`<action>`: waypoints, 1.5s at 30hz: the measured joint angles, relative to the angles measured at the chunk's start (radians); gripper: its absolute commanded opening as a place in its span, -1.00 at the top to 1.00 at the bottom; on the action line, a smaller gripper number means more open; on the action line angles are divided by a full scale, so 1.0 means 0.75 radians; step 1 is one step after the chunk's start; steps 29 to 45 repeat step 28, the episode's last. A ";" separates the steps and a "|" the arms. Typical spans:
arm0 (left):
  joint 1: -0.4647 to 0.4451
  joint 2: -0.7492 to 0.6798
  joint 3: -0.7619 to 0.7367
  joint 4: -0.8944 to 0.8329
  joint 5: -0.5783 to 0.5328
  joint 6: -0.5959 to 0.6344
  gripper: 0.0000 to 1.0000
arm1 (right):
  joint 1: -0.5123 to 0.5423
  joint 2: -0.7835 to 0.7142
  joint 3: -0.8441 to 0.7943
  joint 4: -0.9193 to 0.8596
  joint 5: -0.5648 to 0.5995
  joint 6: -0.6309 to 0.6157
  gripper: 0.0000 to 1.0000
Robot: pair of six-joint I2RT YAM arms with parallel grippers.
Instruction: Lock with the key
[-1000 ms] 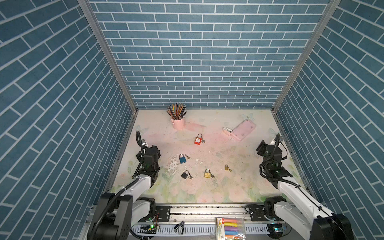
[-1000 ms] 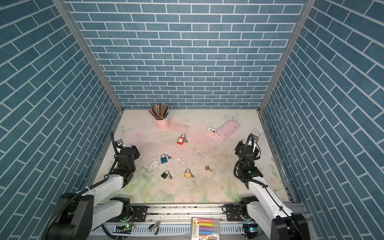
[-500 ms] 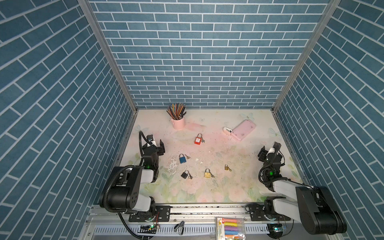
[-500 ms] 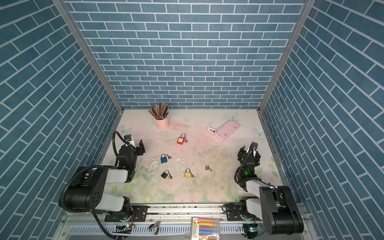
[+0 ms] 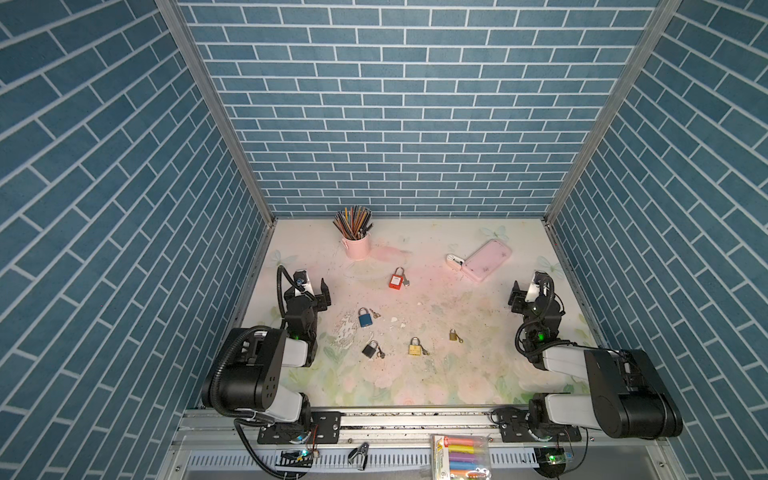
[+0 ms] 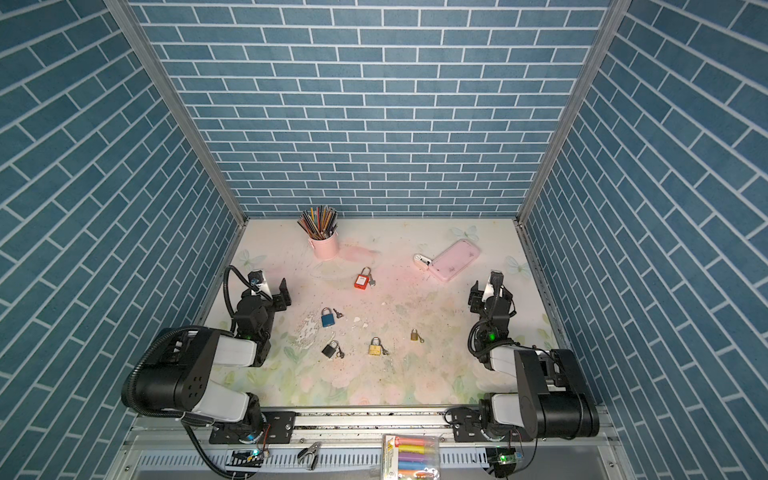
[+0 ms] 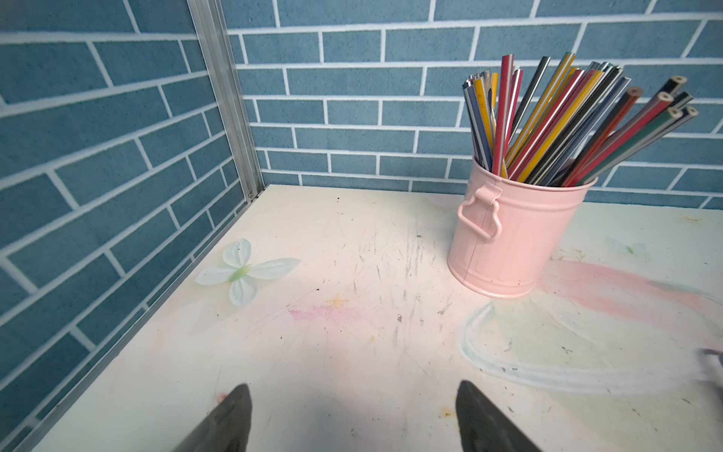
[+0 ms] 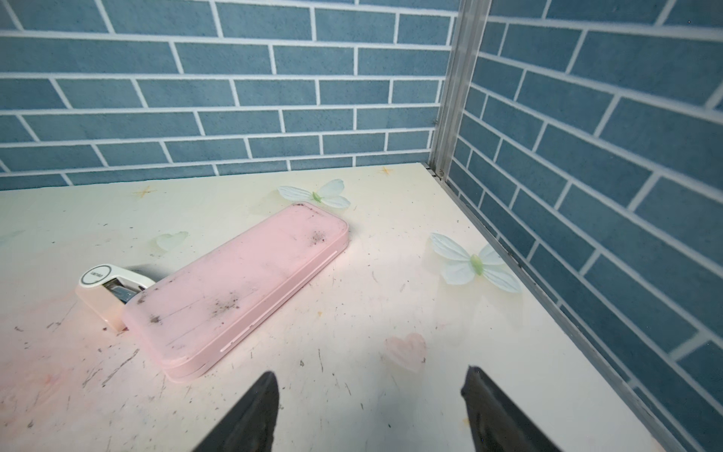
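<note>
Both arms sat at the side edges of the surface (image 5: 415,386) in both top views, neither holding anything. The left tool (image 5: 312,285) was spread wide and so was the right tool (image 5: 528,286), each with only bare surface between its tips. The padlocks lay mid-frame. Nearest the left tool was the blue padlock (image 5: 365,319), down and to the right of it, shackle pointing toward the top of the frame. Its key (image 5: 375,314) lay just beside it on the right; I couldn't tell if it was seated. The small brass padlock (image 5: 453,334) sat down-left of the right tool, well apart. My guess is the left arm had the shorter reach. Neither wrist view showed a whole padlock.
</note>
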 measured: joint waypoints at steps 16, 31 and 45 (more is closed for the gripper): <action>-0.041 0.005 0.019 -0.007 -0.019 0.041 -0.70 | -0.082 0.190 0.040 0.129 -0.131 0.007 -0.74; -0.017 0.015 0.040 -0.035 0.045 0.042 -0.70 | -0.082 0.190 0.040 0.129 -0.134 0.008 -0.85; -0.017 0.015 0.040 -0.035 0.045 0.042 -0.70 | -0.082 0.190 0.040 0.129 -0.134 0.008 -0.85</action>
